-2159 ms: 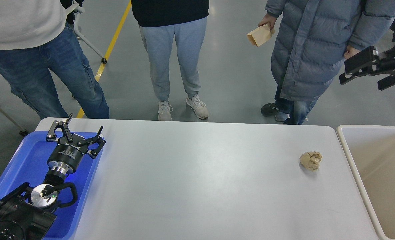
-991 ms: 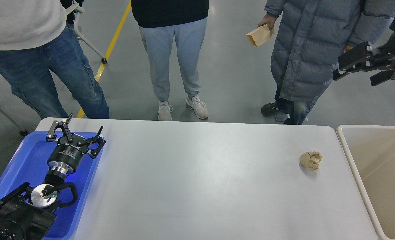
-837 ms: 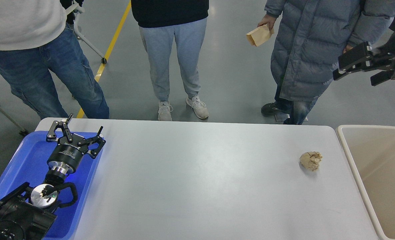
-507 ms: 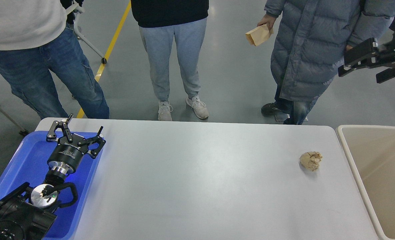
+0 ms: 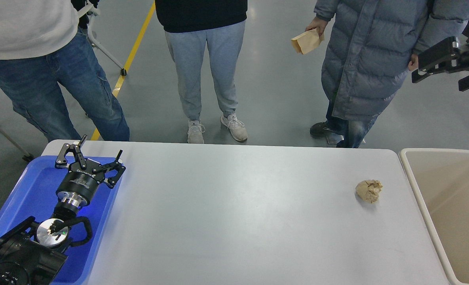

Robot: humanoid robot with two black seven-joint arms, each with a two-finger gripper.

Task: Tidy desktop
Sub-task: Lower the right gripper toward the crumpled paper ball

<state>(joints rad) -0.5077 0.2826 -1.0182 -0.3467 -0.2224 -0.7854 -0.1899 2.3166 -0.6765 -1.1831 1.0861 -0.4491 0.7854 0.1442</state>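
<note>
The counter (image 5: pixel 234 213) is filling the lower middle of the frame, pale grey-white, nearly bare; one crumpled brown paper ball (image 5: pixel 369 191) is sitting on it at the right, near the beige bin (image 5: pixel 410 166) at the lower right edge but apart from it; the bin's visible inside is showing nothing. The blue tray (image 5: pixel 16 194) is lying over the counter's left end, lower left of the frame.

The left tool (image 5: pixel 88 159) is hovering over the tray's far right corner, fingers spread, pinching nothing. The right tool (image 5: pixel 442 67) is up in the upper right of the frame, high above the floor beyond the counter, well apart from the paper ball; two dark fingers are showing with a gap between them, so it is reading as spread and empty.

Three people are standing beyond the far edge of the counter; the one in the grey puffer coat is holding a brown paper bag (image 5: pixel 306 40) at upper middle right.

Progress, judging from the layout: the counter is looking almost tidy; only the paper ball is left on it; likely the remaining step is the right arm coming down, pinching the ball and dropping it in the bin; no grasp is underway, neither tool is near the ball. The ball is looking light and crushable, so an easy pinch.
</note>
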